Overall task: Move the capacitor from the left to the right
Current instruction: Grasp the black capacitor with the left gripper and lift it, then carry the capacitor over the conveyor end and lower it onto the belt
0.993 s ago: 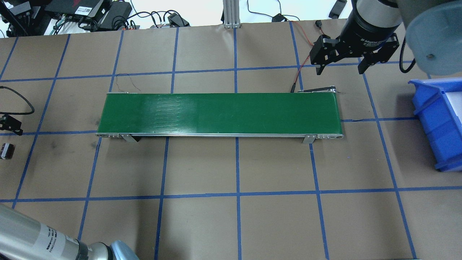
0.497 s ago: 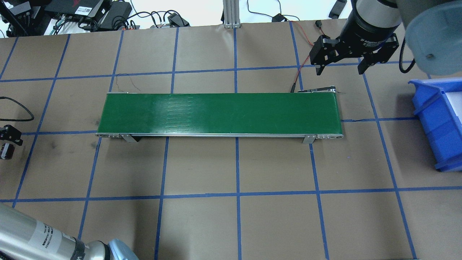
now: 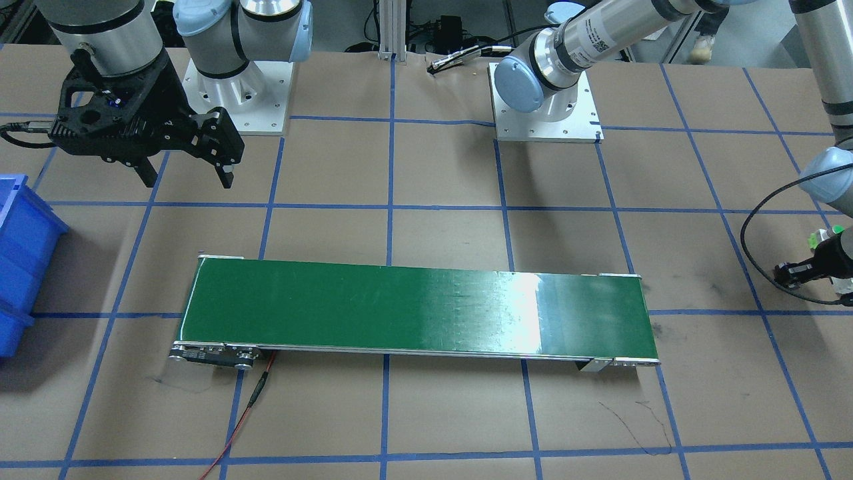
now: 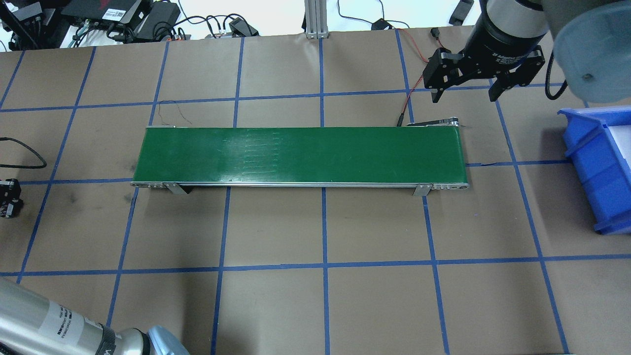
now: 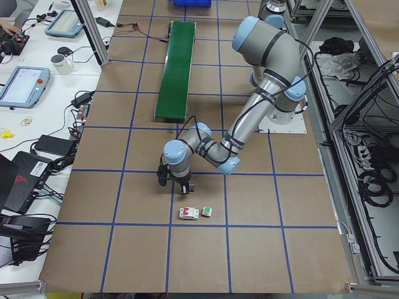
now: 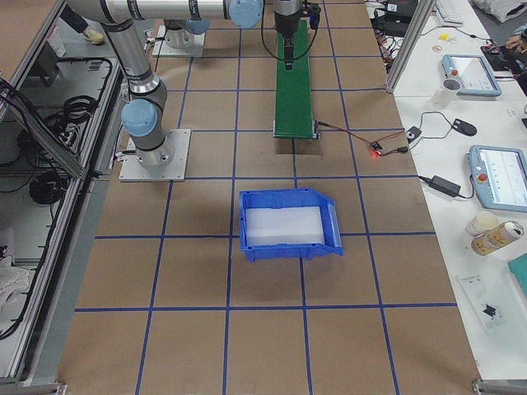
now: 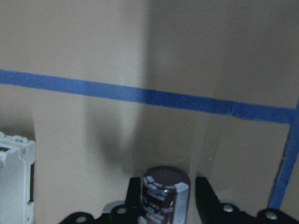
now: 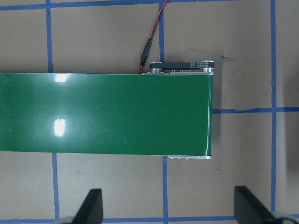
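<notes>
The capacitor (image 7: pixel 166 192) is sitting between the fingers (image 7: pixel 134 191) of the left gripper (image 4: pixel 9 197), which is hanging low over the table (image 4: pixel 325 305) at its left end, well apart from the belt (image 4: pixel 300 155). The fingers are standing close on both sides of it, with a thin sliver showing on one side; whether they are pinching it I cannot tell. A white block (image 7: pixel 14 182) is lying near, at the wrist view's left edge, and in the left side view a green-capped part (image 5: pixel 207 212) is lying just beside that block. The right gripper (image 4: pixel 463 96) is hovering near the belt's right end, on its far side in the overhead view, jaws spread wide and empty. A blue bin (image 4: pixel 599 167) is standing further right, apart from the belt
</notes>
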Robot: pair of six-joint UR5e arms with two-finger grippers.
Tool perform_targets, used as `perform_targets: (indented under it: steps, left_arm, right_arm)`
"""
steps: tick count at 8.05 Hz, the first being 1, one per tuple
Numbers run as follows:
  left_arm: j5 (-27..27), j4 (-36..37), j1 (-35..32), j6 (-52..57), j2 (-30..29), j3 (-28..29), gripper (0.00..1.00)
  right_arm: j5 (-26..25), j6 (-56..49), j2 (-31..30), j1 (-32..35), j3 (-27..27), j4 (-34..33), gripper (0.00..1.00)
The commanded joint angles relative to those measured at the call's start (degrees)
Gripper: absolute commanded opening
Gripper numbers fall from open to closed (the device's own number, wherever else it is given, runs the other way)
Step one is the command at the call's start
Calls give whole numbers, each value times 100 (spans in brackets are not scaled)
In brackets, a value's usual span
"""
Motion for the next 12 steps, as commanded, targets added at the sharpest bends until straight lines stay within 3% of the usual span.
perform_targets:
  steps: [1, 3, 6, 7, 10, 12]
  left_arm:
    - [-16, -663, 4, 73, 404, 7, 0]
    - [-356, -799, -241, 257, 905, 42, 0]
    - [-884, -755, -1687, 154, 1714, 60, 0]
    - [-1356, -711, -2180, -169, 1707, 60, 0]
    - [-1475, -719, -3544, -1445, 1629, 24, 0]
    - [-1431, -737, -3609, -1474, 1165, -80, 0]
  right_arm:
    - [0, 0, -6, 0, 0, 0, 100]
    - [0, 9, -6, 0, 0, 0, 100]
    - [0, 0, -6, 0, 0, 0, 100]
    - [0, 0, -6, 0, 0, 0, 100]
    - [9, 0, -6, 0, 0, 0, 100]
    - [9, 0, -6, 0, 0, 0, 100]
